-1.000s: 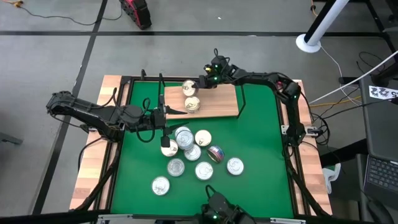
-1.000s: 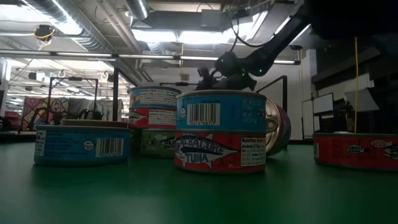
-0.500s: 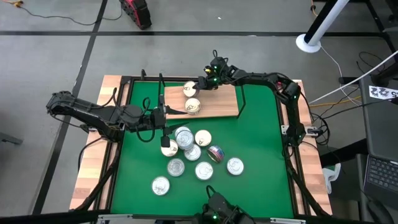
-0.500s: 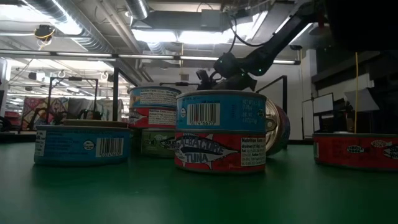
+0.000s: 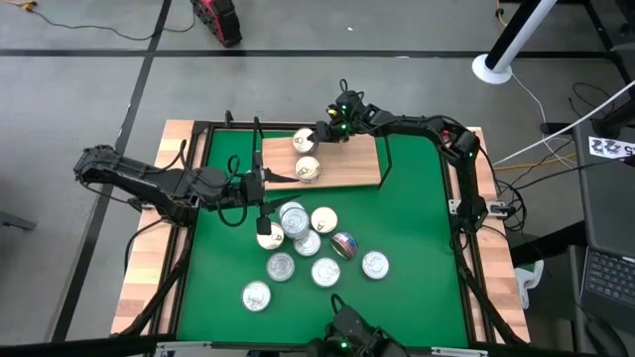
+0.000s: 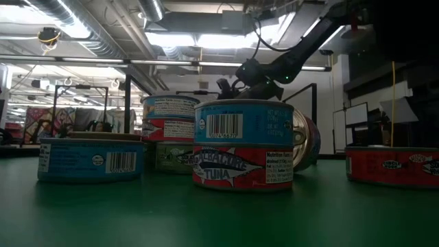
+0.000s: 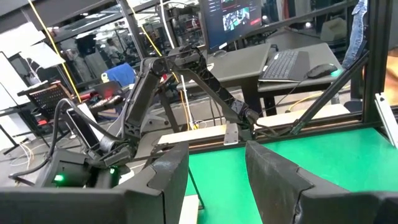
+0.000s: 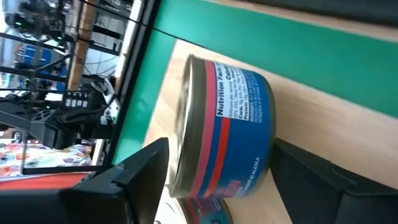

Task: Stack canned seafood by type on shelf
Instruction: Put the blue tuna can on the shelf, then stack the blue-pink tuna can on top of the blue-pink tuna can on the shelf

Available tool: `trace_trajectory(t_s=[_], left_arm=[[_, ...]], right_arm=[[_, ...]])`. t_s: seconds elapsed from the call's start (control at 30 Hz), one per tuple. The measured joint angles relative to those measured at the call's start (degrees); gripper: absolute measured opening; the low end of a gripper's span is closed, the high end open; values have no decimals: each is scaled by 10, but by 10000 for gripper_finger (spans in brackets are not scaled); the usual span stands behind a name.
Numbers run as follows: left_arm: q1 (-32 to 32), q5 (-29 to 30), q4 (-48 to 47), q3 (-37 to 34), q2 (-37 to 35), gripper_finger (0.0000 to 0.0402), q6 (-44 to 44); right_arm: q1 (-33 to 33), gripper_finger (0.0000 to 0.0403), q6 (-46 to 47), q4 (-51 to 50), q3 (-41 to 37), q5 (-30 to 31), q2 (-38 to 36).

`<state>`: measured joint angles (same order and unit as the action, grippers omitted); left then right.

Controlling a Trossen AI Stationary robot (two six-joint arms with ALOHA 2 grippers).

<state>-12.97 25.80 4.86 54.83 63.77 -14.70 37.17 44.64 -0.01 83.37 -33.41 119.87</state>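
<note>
Your right gripper at shelf far-left corner, fingers spread wide either side of blue-red tin; tin sits betw. fingers w/ gaps both sides, not gripped, resting on shelf board. Second tin just nearer on shelf, by left edge. Your left gripper over green mat off shelf's left edge, part open, nothing in it. Loose tins clustered mid-mat, near side of shelf; some stacked two high in low view.
</note>
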Motion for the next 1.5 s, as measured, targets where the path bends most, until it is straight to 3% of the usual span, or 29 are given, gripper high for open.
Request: trace_trajectory(t_s=[0.5,0.8,1.23,1.5], left_arm=[[0,0,0,0,0,155,2],[0,0,0,0,0,155,9],[0,0,-5,0,0,155,9],[0,0,-57,0,6,155,40]], right_arm=[[0,271,0,-34,0,56,0],[0,271,-6,-44,0,52,-9],[0,271,-85,-66,0,44,-96],[-7,271,-153,-125,0,39,-191]])
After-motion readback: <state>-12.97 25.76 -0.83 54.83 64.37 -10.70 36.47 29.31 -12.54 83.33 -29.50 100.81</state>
